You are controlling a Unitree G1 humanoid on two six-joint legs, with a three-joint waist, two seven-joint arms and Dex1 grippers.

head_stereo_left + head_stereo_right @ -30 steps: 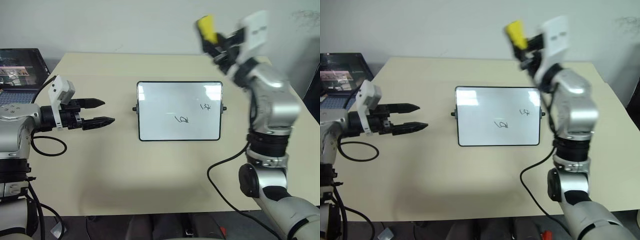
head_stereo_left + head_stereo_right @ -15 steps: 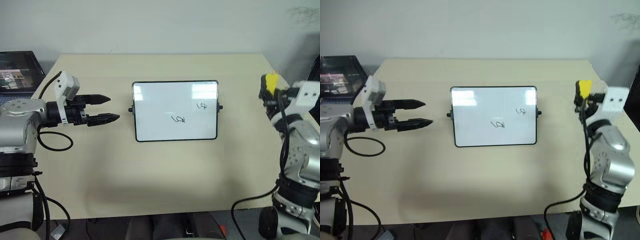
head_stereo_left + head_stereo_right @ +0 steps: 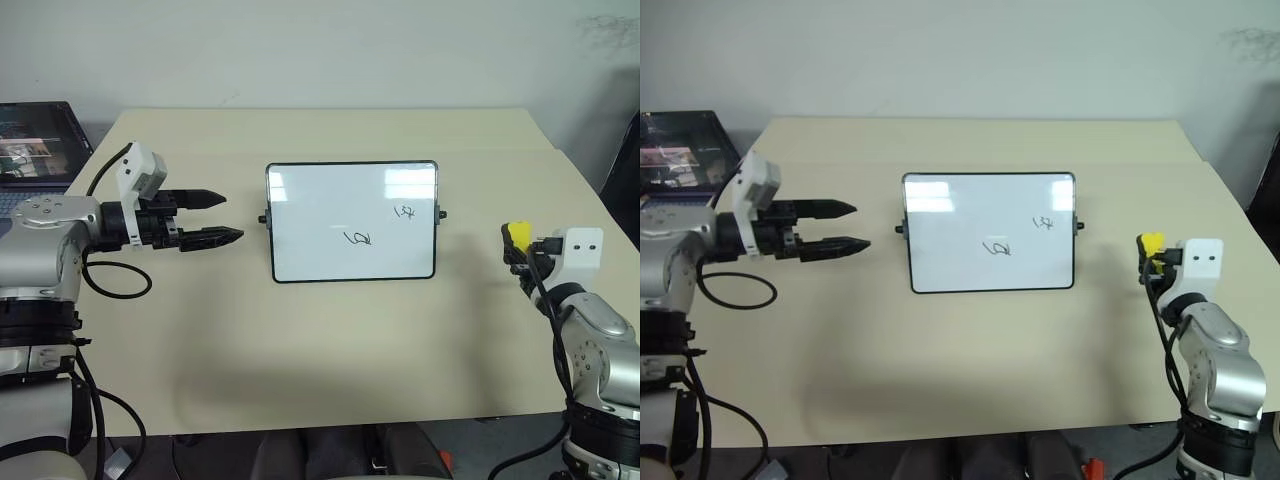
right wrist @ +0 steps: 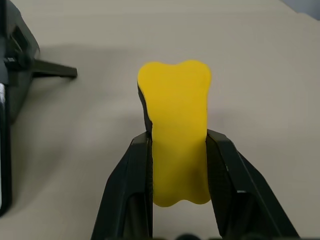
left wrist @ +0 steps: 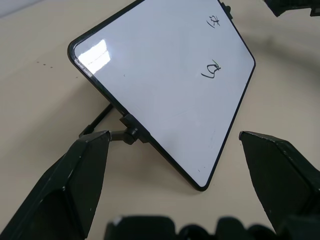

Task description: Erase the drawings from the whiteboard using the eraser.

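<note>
Gripping the eraser [image 4: 175, 145] between its two black fingers [image 4: 130, 190], the right pincer [image 3: 520, 252] stood closed on the yellow block, which projected forward past the fingertips with its dark underside showing along one edge. This pincer hung over the desk [image 3: 330, 340] on the robot's right, well apart from the whiteboard [image 3: 351, 220], which lay off to its left; the board's side knob and dark frame edge appeared at the margin of the right wrist view.

Left pincer [image 3: 212, 217]: open, jaws spread and empty, pointing toward the board's left edge. The whiteboard lay just ahead of its fingertips, near but not touching. In the left wrist view the board sat between the two spread fingers [image 5: 75, 175], propped at a tilt, with its black knob [image 5: 131, 134] and support nearest the pincer.

Drawings [image 3: 361, 239]: two black scribbles were legible on the white surface, one near the board's middle and one [image 3: 405, 212] toward the upper right corner, on the half nearer the right pincer. Both were unerased, and the eraser touched neither.

Laptop [image 3: 35, 140]: dark, open, at the desk's far left corner, behind the left arm.
</note>
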